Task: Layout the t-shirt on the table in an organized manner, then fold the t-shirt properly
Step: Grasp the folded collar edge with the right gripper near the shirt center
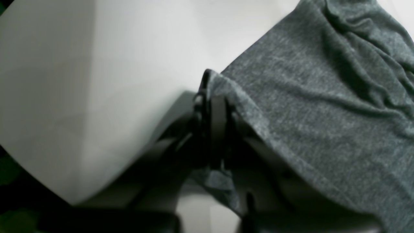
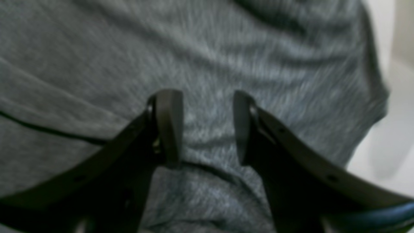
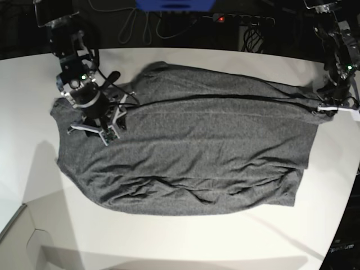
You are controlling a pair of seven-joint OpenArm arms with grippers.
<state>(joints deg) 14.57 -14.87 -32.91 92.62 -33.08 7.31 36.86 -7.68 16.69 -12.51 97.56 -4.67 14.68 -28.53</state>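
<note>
With your right fingers (image 2: 207, 129) parted and empty above the t-shirt (image 3: 191, 152), the left fingers (image 1: 215, 106), clenched on its edge, could drag the flattened cloth askew across the desk (image 3: 169, 242).

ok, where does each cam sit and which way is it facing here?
Left wrist: rides the left arm, looks along its shut tool, which pinches an edge of the t-shirt above the white table.
Right wrist: rides the right arm, looks down past its open tool at grey fabric just beneath.
Base: overhead, facing down on the spread shirt; the right arm at image left, the left arm at image right.
Shared: all three views show the shirt; base shows both arms.
</note>
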